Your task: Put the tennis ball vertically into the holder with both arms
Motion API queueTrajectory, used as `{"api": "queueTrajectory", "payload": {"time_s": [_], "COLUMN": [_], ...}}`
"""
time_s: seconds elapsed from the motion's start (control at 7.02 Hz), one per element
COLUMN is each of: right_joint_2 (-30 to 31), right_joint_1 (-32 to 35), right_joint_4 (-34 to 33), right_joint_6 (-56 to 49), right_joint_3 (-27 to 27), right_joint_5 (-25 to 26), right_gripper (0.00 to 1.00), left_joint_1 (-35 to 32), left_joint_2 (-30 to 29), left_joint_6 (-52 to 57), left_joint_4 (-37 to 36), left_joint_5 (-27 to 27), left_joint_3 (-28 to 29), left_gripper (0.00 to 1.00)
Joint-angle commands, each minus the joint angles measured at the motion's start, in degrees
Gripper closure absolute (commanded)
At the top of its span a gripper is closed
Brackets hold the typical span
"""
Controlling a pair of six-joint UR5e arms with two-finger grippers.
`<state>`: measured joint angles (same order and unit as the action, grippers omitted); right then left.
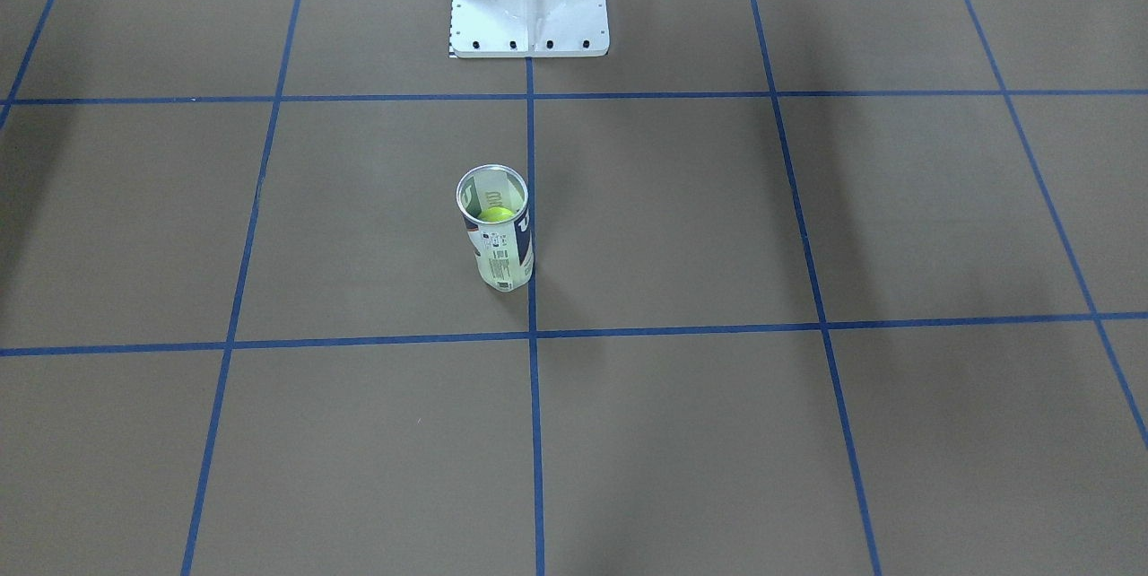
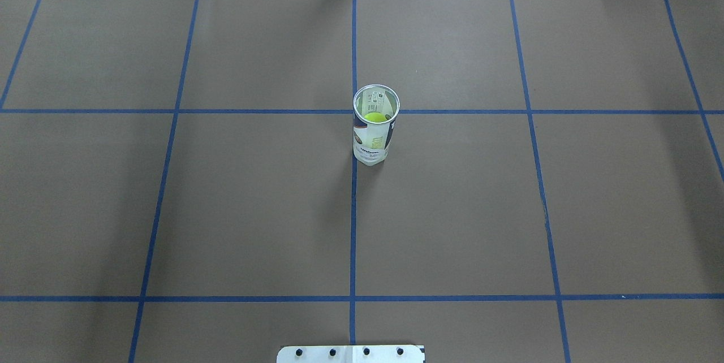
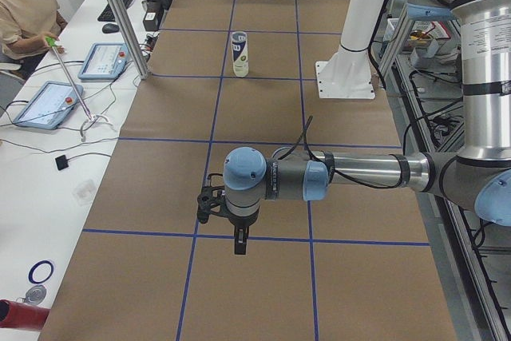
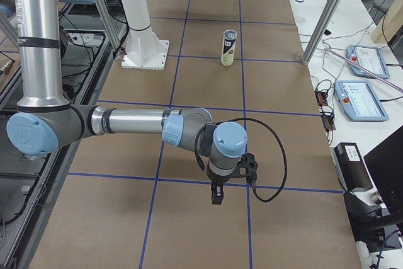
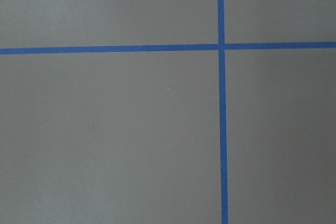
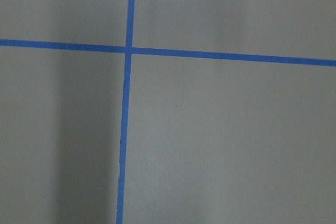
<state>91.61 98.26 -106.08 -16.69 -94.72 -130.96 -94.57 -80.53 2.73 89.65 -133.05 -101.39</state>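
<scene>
The holder stands upright and open-topped on the brown table, beside the centre blue tape line. The yellow-green tennis ball sits inside it, below the rim. From the sides the holder looks small and far off. My left gripper hangs pointing down over the table's left end, far from the holder. My right gripper hangs the same way over the right end. Both show only in the side views, so I cannot tell whether either is open or shut. The wrist views show only bare paper and tape.
The white pedestal base stands behind the holder on the robot's side. A person sits at a side desk with tablets. The right view shows tablets on the same desk.
</scene>
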Motion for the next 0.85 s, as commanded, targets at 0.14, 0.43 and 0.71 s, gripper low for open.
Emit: {"api": "queueTrajectory", "payload": {"time_s": [0.14,0.43,0.71], "right_joint_2": [1.8,1.8,1.9], "right_joint_1": [0.0,0.0,0.0], "right_joint_4": [-0.1,-0.1,0.0], "right_joint_6": [-0.1,0.3,0.3], "right_joint_3": [-1.3,-1.3,-1.5], "right_joint_5": [2.5,4.3,5.2], "right_gripper": [0.01,0.01,0.01], "left_joint_1": [0.0,0.1,0.1], "left_joint_2": [0.0,0.0,-0.1], "left_joint_6": [0.0,0.0,0.0], "left_joint_4": [-0.1,0.0,0.2], "left_joint_5": [0.1,-0.1,-0.3], "left_joint_3": [0.1,0.1,-0.4], "left_gripper": [0.0,0.01,0.01]}}
